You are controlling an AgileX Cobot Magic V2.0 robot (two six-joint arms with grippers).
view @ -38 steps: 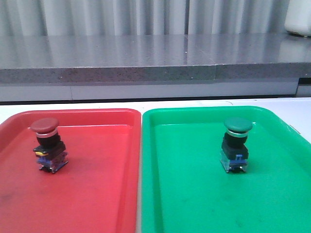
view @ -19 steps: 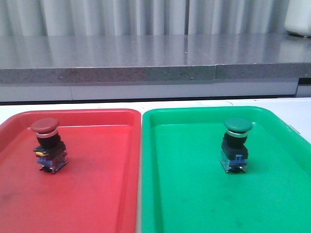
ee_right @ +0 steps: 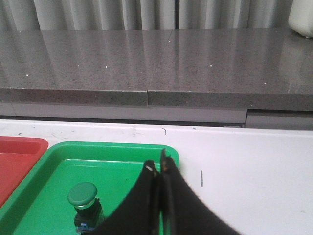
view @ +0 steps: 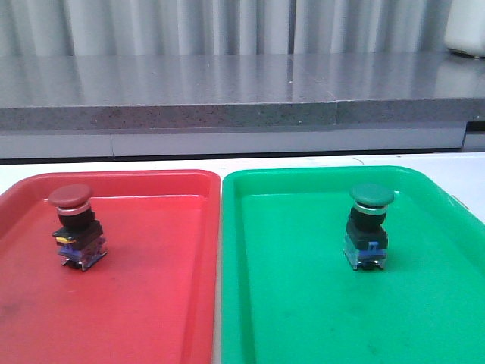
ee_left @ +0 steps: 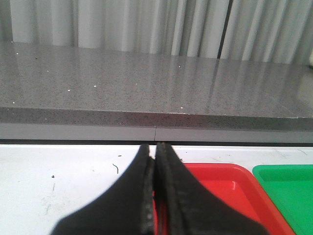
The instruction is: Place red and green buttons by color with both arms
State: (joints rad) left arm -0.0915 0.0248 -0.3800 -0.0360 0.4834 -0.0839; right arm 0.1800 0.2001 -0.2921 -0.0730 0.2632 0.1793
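Note:
The red button (view: 73,226), dark red cap on a black body, stands upright in the red tray (view: 151,303). The green button (view: 369,224) stands upright in the green tray (view: 303,303); it also shows in the right wrist view (ee_right: 84,203). Neither gripper shows in the front view. My left gripper (ee_left: 155,149) is shut and empty, held over the red tray's (ee_left: 230,188) near corner. My right gripper (ee_right: 160,168) is shut and empty, over the green tray's (ee_right: 112,161) corner, apart from the green button.
The two trays lie side by side on the white table (view: 470,174). A grey stone ledge (view: 227,91) runs along the back, with a white container (view: 466,26) on it at the far right.

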